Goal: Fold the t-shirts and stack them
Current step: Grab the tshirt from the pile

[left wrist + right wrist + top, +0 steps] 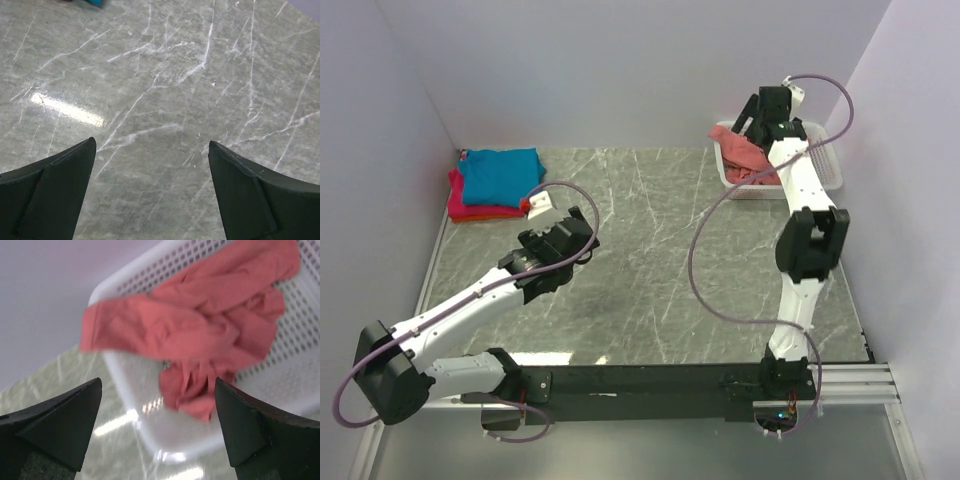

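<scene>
A crumpled salmon-red t-shirt (740, 152) lies in the white mesh basket (830, 172) at the back right, one part draped over the left rim. In the right wrist view the shirt (200, 335) covers only part of the basket (150, 425). My right gripper (752, 122) hovers over the shirt, open and empty (157, 427). A folded teal-blue t-shirt (500, 172) lies on a magenta-pink t-shirt (470, 208) at the back left. My left gripper (582, 238) is open and empty above bare table (152, 180), to the right of and nearer than that stack.
The grey marble table (650, 260) is walled at the back and on both sides. The basket stands in the back right corner. Purple cables loop off both arms. A black rail runs along the near edge.
</scene>
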